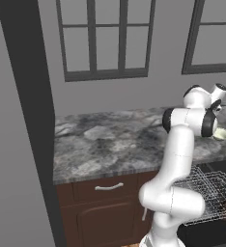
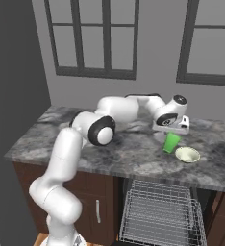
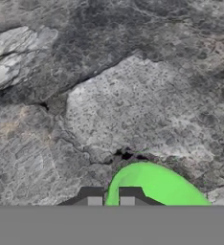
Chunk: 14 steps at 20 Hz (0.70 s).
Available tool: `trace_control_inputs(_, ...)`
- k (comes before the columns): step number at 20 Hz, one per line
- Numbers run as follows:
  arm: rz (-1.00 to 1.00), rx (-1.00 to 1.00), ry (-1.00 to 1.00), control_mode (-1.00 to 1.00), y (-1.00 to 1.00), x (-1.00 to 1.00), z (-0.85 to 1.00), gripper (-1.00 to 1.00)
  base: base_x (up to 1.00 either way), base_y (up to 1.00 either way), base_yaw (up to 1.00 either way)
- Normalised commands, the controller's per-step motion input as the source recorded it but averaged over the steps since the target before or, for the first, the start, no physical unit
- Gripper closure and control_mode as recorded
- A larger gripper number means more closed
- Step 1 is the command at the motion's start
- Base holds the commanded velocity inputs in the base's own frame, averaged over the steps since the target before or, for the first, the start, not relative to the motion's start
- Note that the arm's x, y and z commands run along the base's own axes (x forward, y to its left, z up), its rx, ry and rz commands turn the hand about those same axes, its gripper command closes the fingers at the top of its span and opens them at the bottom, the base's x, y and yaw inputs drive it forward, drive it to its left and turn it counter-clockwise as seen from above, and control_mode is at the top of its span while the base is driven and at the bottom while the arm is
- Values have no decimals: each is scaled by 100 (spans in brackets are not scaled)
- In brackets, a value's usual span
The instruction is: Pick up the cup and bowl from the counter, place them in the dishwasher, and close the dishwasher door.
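The bright green cup [image 2: 172,142] hangs slightly tilted just above the grey mottled counter [image 2: 119,156], right under my hand. My gripper [image 2: 173,133] is shut on the cup's rim. In the hand view, the fingertips [image 3: 91,196] sit on either side of the green wall of the cup [image 3: 157,184], with my gripper [image 3: 111,197] low over the counter [image 3: 133,95]. The pale cream bowl [image 2: 187,154] rests just right of the cup, apart from it, and the same bowl [image 1: 222,134] peeks out behind my arm. The dishwasher's wire rack [image 2: 160,211] is pulled out below the counter edge. I cannot make out the dishwasher door.
Dark brown cabinets with a silver drawer handle [image 1: 109,186] run under the counter [image 1: 110,144]. The rack [image 1: 209,193] juts out beside my arm's base. A grey wall with windows backs the counter, and a dark tall panel [image 1: 33,96] bounds its left end.
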Motion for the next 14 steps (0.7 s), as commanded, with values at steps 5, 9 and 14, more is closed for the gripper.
trace_control_inputs(5, 4, -5, -13, -100, 47, -62, 6, 100, 0, 0, 0)
trace_control_inputs(9, 4, -6, -14, -100, 32, -50, 28, 100, 0, 0, 0)
trace_control_inputs(14, 0, 0, -5, -100, 1, -26, 42, 100, 0, 0, 0)
